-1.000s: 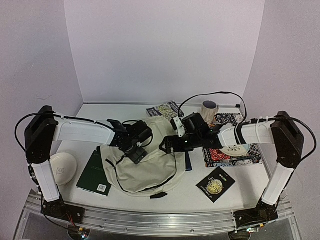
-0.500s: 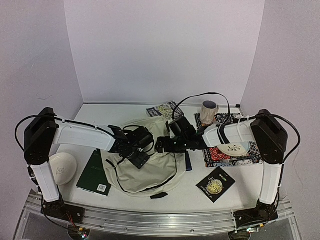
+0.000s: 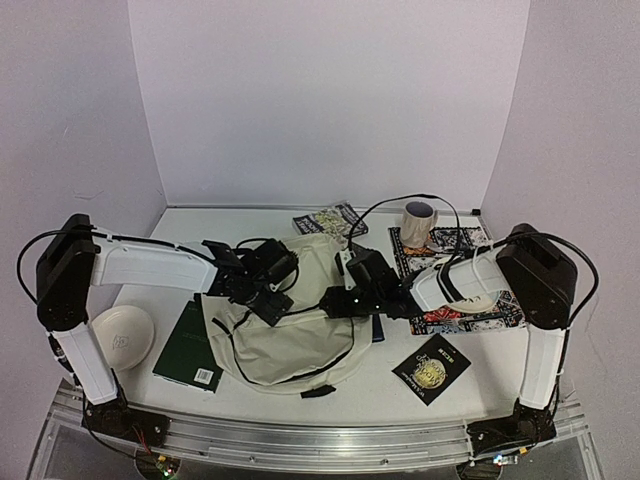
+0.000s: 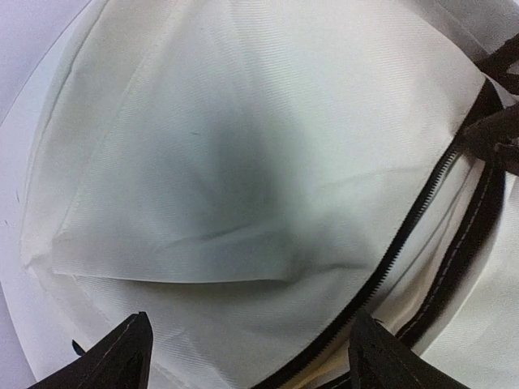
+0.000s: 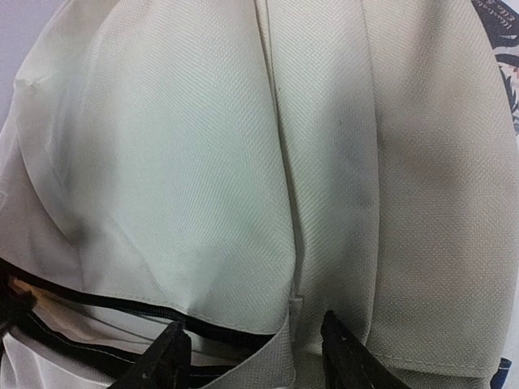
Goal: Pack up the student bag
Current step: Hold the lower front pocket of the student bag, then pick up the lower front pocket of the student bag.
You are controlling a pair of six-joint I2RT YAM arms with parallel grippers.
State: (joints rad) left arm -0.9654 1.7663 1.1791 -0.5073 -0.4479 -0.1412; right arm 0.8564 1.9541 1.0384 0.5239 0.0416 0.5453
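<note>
**DESK:** What sits at the left edge of the table (image 3: 190, 225)?

**PHOTOGRAPHER:** A white domed bowl (image 3: 120, 338) near the front-left corner, with a dark green book (image 3: 188, 345) just beside it. The book's right edge touches the student bag (image 3: 300, 340). The bag lies flat at the table's centre, its near edge close to the front rail.

**DESK:** And the arms?

**PHOTOGRAPHER:** Both reach in over the bag's far half. The left gripper (image 4: 247, 356) hangs over the cream fabric with its fingers (image 4: 122, 361) spread wide, holding nothing (a black zipper (image 4: 413, 219) runs past the right-hand one). The right gripper (image 5: 253, 356) is low on the bag, jaws partly apart. A fold of fabric and a zip line lie between them, and whether they pinch it cannot be told.

**DESK:** Room to move?

**PHOTOGRAPHER:** There is bare tabletop behind the left arm, toward the back-left corner. A patterned booklet (image 3: 328, 220) lies at the bag's far edge, and a blue book (image 3: 376, 325) edges out along its right side. In front, a strip of table separates the bag from a black booklet with a gold emblem (image 3: 430, 368). The right is crowded. A patterned cloth mat (image 3: 500, 315) carries a plate (image 3: 470, 298) under the right forearm, and a mug (image 3: 419, 222) stands at the mat's far-left corner.
</note>
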